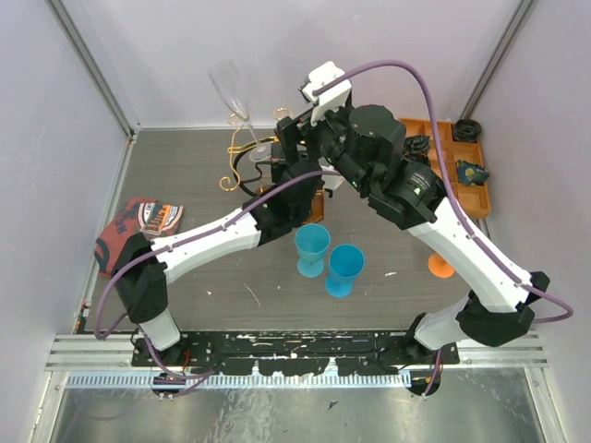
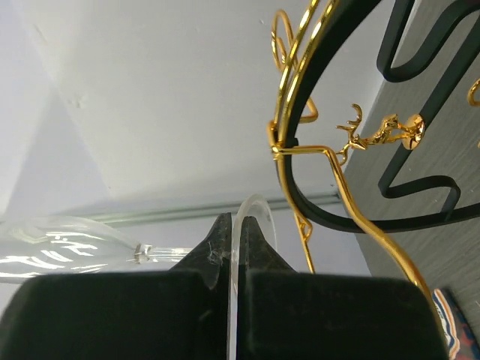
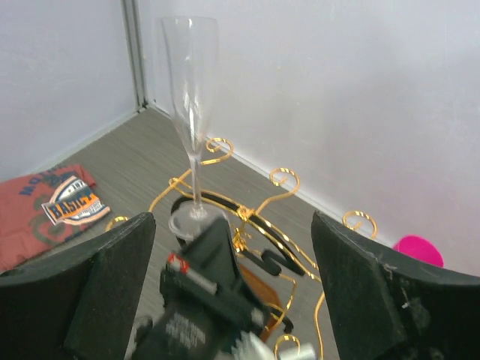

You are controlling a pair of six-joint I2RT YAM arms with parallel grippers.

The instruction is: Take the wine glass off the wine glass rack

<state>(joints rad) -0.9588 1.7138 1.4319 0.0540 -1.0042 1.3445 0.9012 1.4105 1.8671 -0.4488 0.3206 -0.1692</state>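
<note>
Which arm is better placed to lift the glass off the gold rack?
Left. The left tool is shut on the glass at its foot; the right tool hangs open over the rack, holding nothing.

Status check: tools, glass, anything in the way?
Left tool shut on wine glass foot. Right tool open, empty. Glass upright, close to wine glass rack scrolls.

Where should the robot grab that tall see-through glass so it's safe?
Probably the flat round foot, pinched top and bottom, as the left gripper does now. The wine glass stands upright with a thin stem and tall, narrow bowl; coming in low from the near side likely avoids the gold curls of the wine glass rack.
</note>
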